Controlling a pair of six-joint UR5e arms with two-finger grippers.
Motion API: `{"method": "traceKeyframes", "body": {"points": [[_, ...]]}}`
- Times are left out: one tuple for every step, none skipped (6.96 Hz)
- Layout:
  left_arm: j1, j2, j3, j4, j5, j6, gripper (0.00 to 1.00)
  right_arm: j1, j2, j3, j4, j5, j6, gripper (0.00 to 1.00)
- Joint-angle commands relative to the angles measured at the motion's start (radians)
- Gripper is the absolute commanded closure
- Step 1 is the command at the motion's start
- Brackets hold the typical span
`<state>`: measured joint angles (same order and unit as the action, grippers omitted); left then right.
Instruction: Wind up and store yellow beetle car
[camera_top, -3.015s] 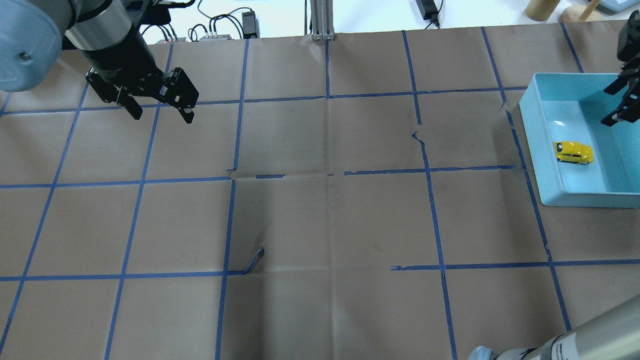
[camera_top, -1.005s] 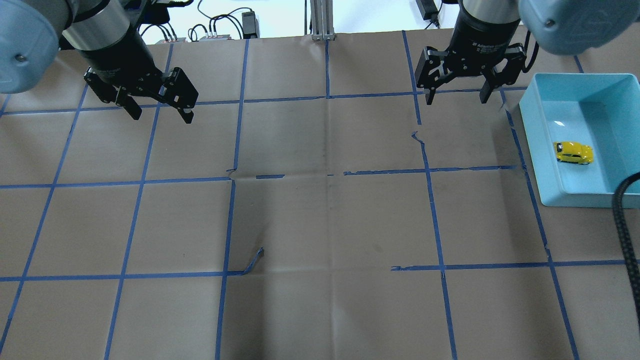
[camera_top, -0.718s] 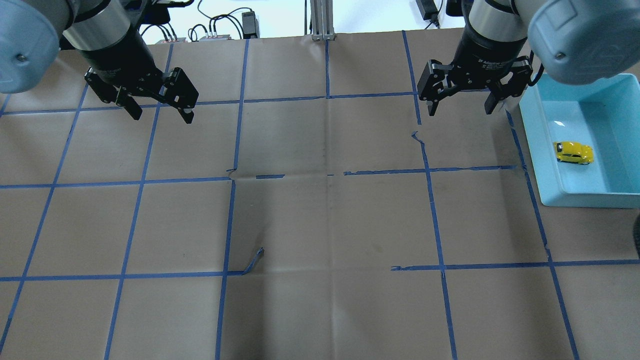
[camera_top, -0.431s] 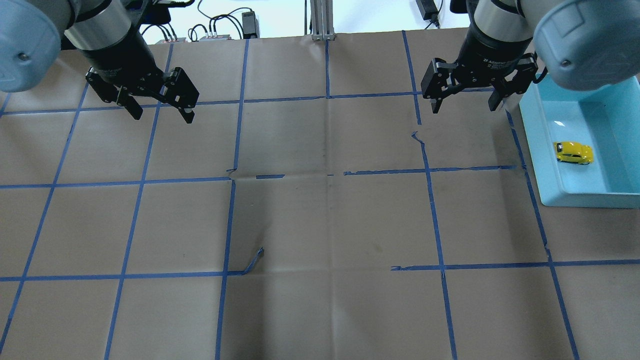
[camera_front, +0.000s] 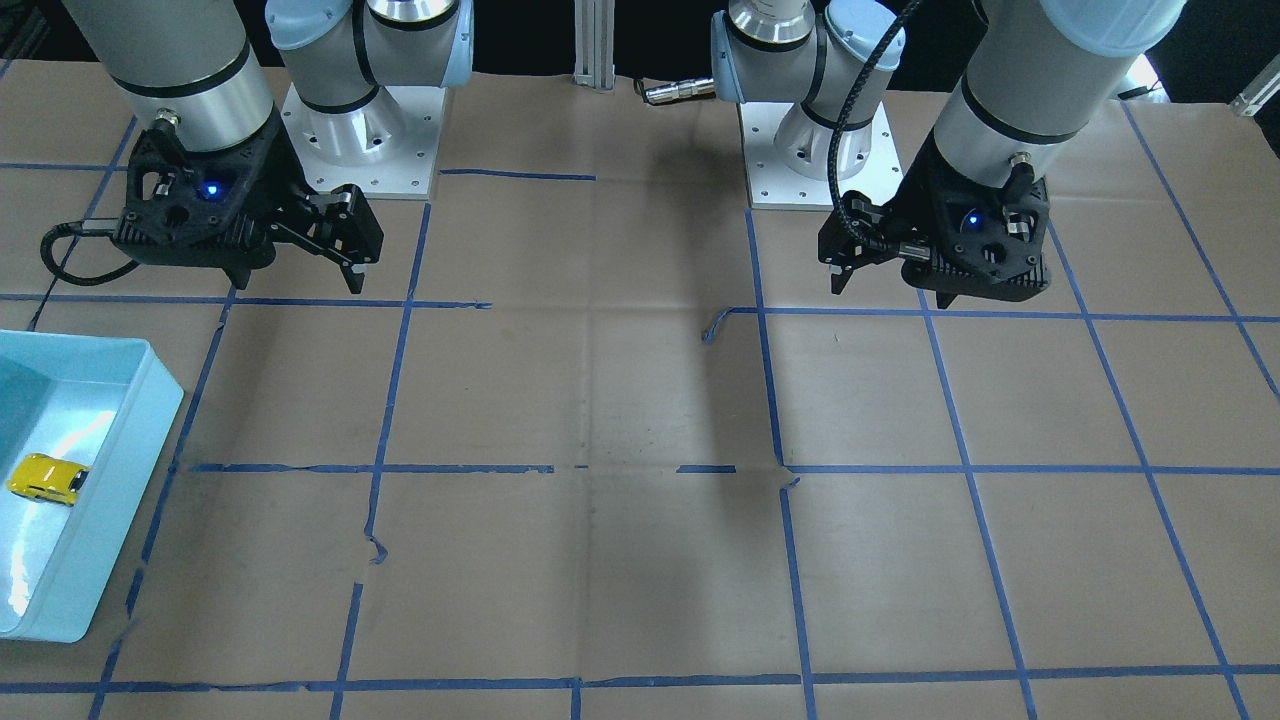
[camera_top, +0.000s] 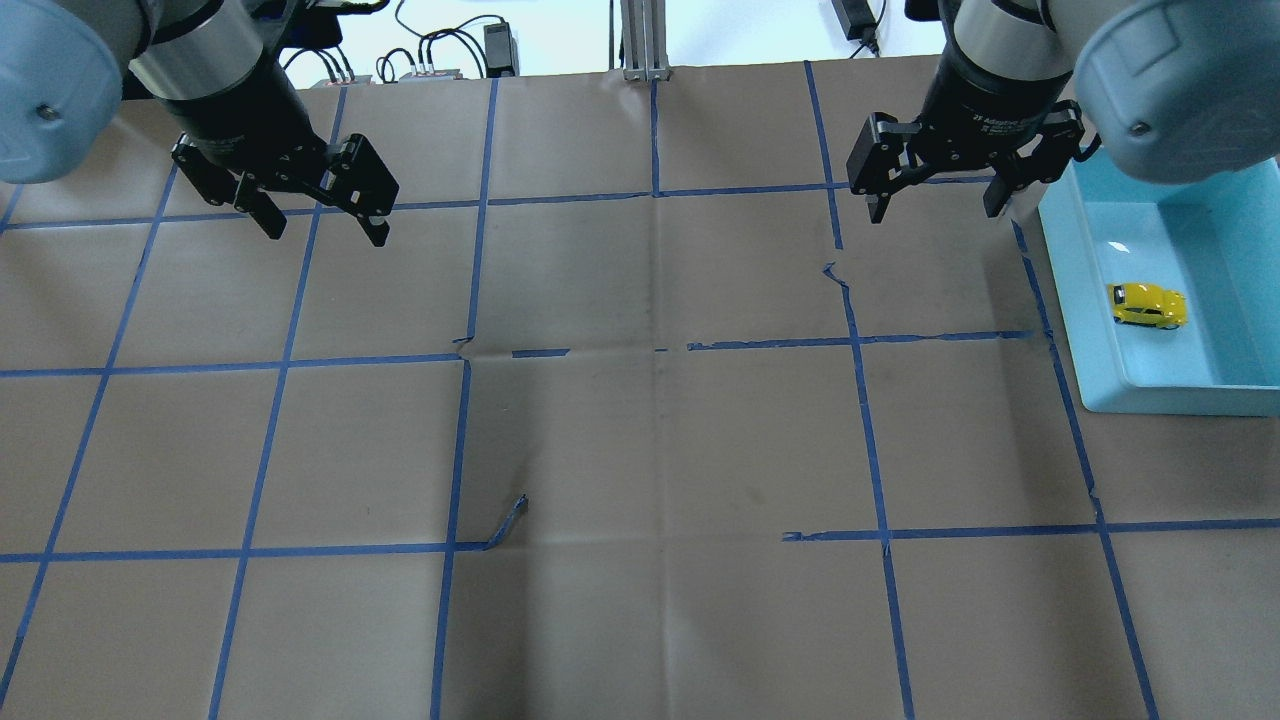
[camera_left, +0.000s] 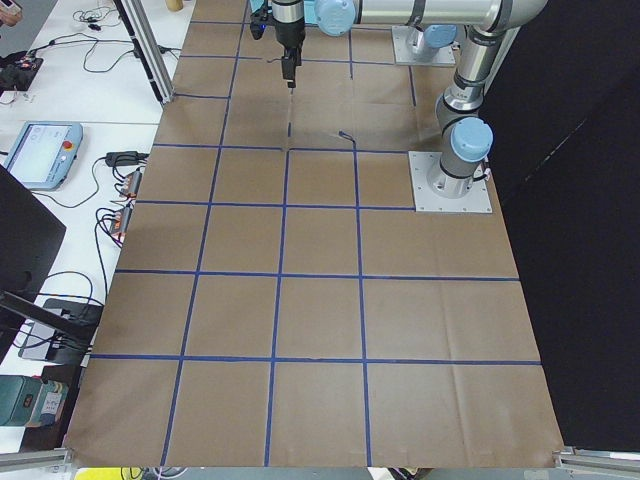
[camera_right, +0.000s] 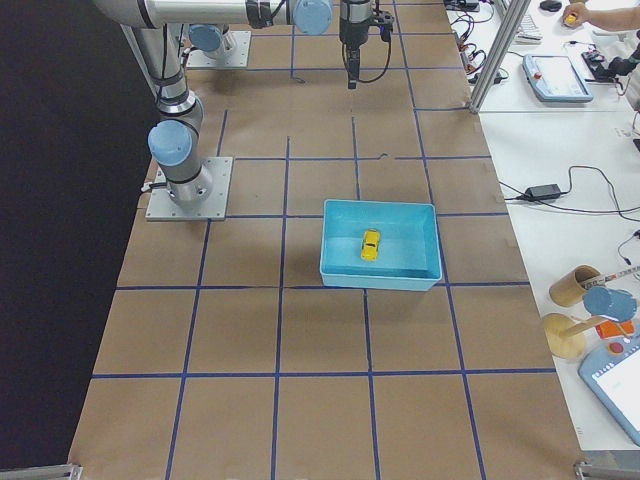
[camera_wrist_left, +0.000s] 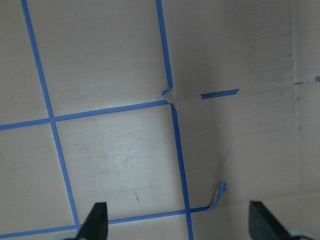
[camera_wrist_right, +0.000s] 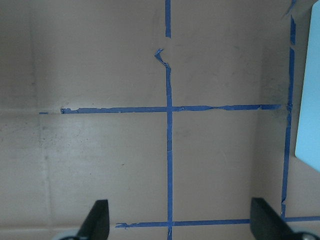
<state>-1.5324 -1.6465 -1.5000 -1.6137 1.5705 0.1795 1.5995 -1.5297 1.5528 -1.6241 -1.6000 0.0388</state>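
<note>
The yellow beetle car lies inside the light blue tray at the table's right side. It also shows in the front view and the right side view. My right gripper is open and empty, hovering over the paper just left of the tray's back corner. My left gripper is open and empty at the back left, far from the car. Both wrist views show only taped paper between open fingertips. A strip of the tray shows at the right wrist view's edge.
Brown paper with a blue tape grid covers the table. A loose curl of tape sticks up at front centre. Cables and power bricks and a metal post lie past the back edge. The arm bases stand at the robot's side.
Three seconds ago my right gripper hung over the tray; it has swung out left of the tray and then drifted slightly right. The car and my left gripper have not moved.
</note>
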Motion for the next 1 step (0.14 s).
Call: {"method": "traceKeyframes", "body": {"points": [[0.000, 0.001, 0.000, 0.000, -0.001, 0.000, 0.00, 0.000, -0.009, 0.000, 0.003, -0.002, 0.001, 0.00]]}}
